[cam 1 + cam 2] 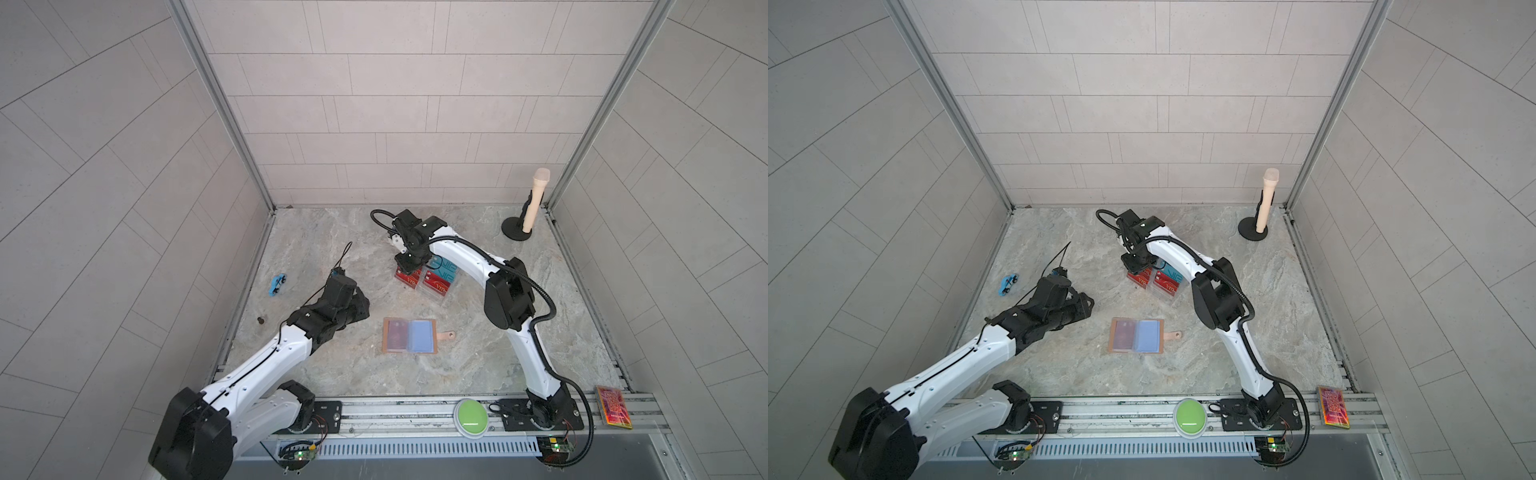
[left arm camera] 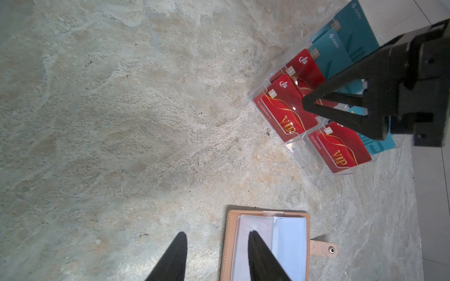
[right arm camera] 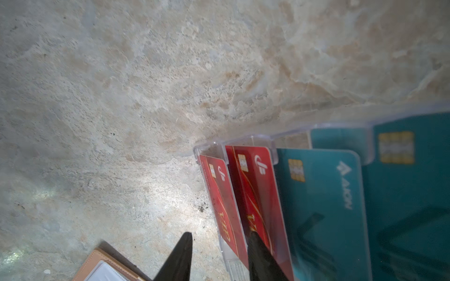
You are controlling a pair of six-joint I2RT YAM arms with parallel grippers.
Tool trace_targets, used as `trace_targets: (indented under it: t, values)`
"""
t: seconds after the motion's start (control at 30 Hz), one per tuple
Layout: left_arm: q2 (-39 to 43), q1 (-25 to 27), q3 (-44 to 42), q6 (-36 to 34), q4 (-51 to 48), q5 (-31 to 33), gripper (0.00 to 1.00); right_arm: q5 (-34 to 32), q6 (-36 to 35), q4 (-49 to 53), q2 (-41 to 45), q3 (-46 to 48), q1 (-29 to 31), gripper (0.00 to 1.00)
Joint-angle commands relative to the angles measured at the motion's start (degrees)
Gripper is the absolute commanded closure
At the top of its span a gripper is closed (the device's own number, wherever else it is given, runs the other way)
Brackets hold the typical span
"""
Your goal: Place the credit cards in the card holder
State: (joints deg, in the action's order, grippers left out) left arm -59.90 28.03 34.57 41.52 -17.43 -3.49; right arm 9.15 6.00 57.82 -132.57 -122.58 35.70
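while red and teal credit cards (image 2: 283, 109) sit in the clear acrylic stand (image 2: 313, 174) above centre in both top views, the card holder (image 1: 409, 336) lies open mid-frame, left pocket reddish, perhaps one card in; right gripper (image 3: 218, 234) parted astride the front red card (image 3: 222, 206), not clamping; left gripper (image 2: 218, 233) parted, empty, near the holder; most remains

The desk (image 2: 121, 121) is seen as mottled stone-like material, matt and slightly rough. The credit cards (image 2: 285, 112) are shown in smooth, glossy plastic, and the stand (image 2: 299, 155) in clear, shiny plastic. The card holder (image 2: 230, 243) is seen in matt tan leather-like material with stitched edges, glossy see-through pockets (image 2: 289, 243) and a small shiny metal snap (image 2: 331, 249).
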Motion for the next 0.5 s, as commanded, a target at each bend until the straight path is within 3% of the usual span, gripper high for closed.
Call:
trace_targets:
  t: [0.0,0.47]
  values:
    - [-0.8,-0.8,-1.1,-0.1,0.2,-0.6,0.55,-1.8,-2.2,2.5,-2.1,-2.0,0.3,0.59]
    - [-0.7,-1.7,-2.3,1.2,0.6,-1.1,0.54,-2.5,-2.4,3.0,-3.9,-2.8,1.8,0.59]
